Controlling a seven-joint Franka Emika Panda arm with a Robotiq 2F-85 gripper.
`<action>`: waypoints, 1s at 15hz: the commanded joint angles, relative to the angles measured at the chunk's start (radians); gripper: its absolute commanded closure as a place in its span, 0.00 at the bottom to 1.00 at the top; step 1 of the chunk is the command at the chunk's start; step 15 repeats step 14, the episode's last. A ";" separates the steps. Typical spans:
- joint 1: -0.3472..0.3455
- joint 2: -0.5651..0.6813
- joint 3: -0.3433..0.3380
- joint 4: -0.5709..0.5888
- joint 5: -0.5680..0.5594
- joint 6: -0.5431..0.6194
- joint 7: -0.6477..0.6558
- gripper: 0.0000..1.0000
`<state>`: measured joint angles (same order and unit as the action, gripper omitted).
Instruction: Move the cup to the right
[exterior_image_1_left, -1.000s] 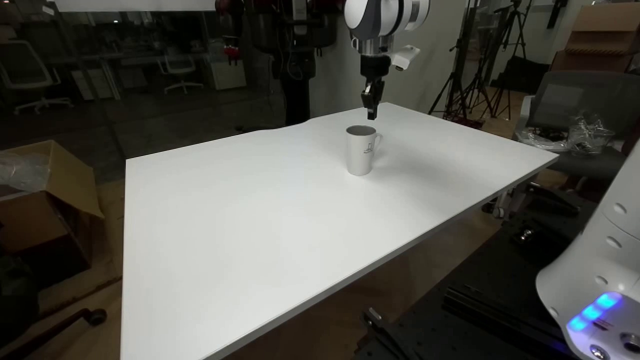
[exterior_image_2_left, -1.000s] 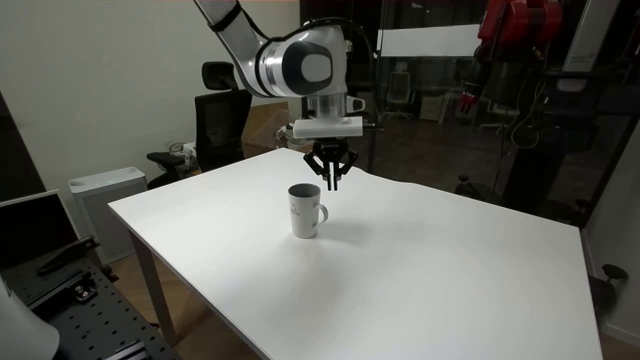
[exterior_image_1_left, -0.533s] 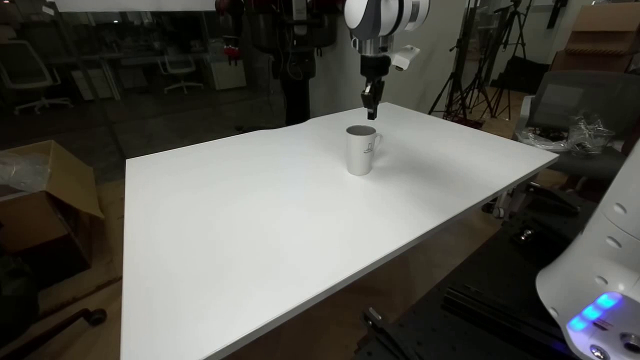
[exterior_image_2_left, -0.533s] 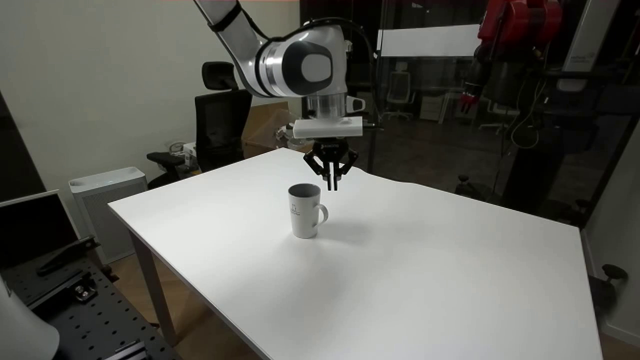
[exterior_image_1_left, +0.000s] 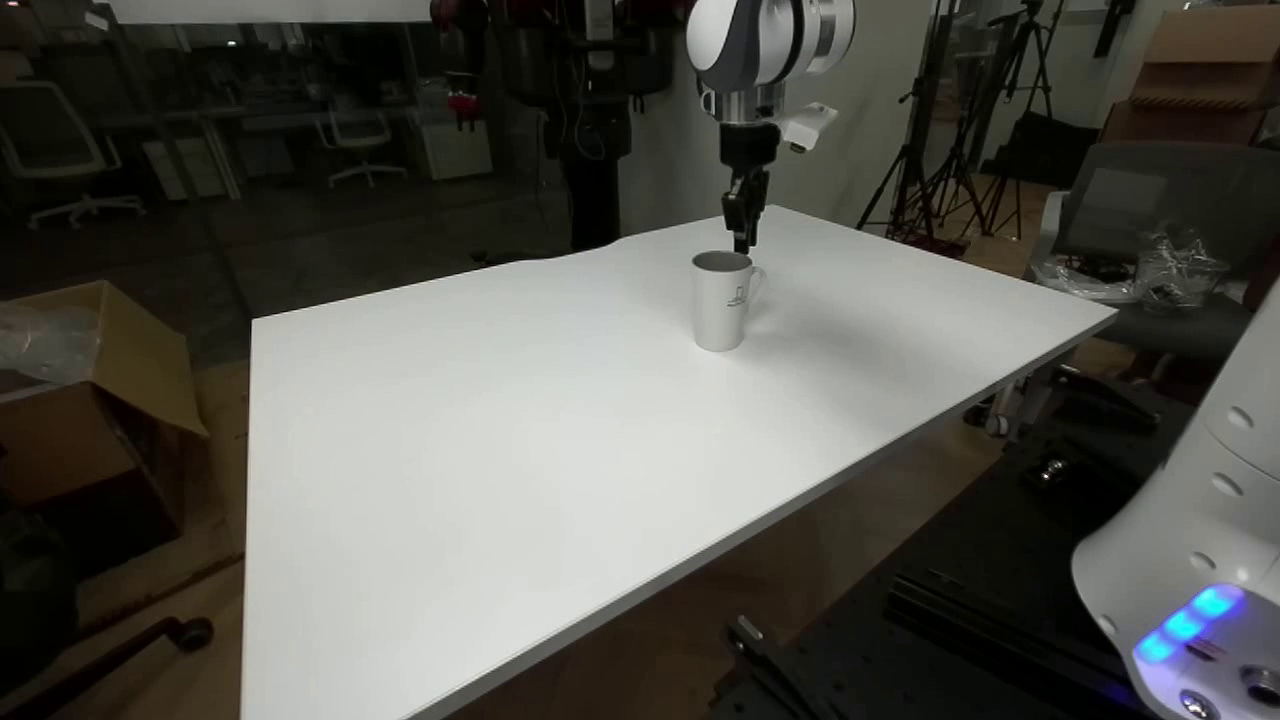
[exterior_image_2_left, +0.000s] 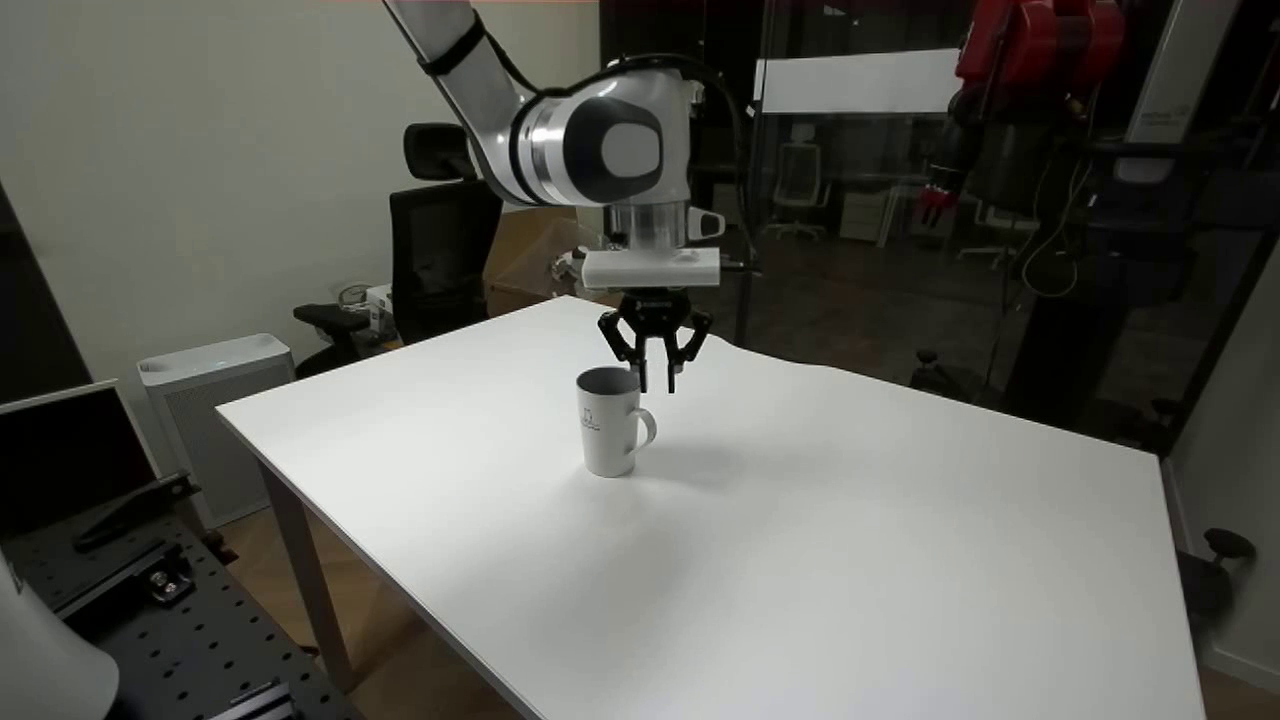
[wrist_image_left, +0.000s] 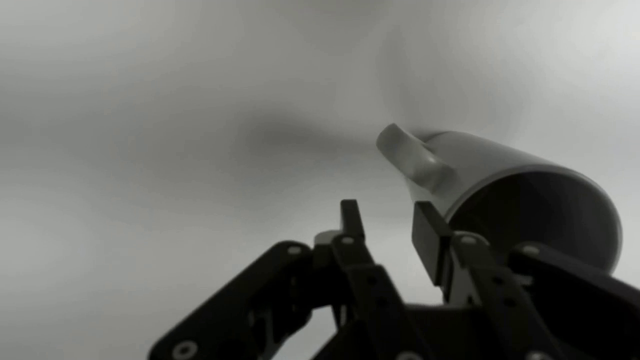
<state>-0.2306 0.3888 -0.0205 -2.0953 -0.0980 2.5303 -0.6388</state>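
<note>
Pincer (exterior_image_2_left: 657, 388), spread partway, hangs near the white cup (exterior_image_2_left: 607, 430) on the table (exterior_image_2_left: 860, 570)

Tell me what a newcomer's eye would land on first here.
Probably the white mug, standing upright on the white table. Next, the open black gripper hanging close to the mug, on its handle side. In an exterior view, a red robot arm stands out at upper right.

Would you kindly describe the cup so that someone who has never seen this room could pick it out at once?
Start from the big white table. On it, close to the black gripper, stands an upright white cup. Its round grey inside, loop handle and small dark print set it apart from the flat white table and the black gripper.
</note>
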 joint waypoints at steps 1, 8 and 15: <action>0.014 -0.022 -0.004 0.002 -0.018 -0.023 0.002 0.35; 0.035 -0.098 -0.008 -0.025 -0.022 -0.066 0.029 0.00; 0.027 -0.048 -0.004 -0.001 -0.015 -0.046 -0.001 0.00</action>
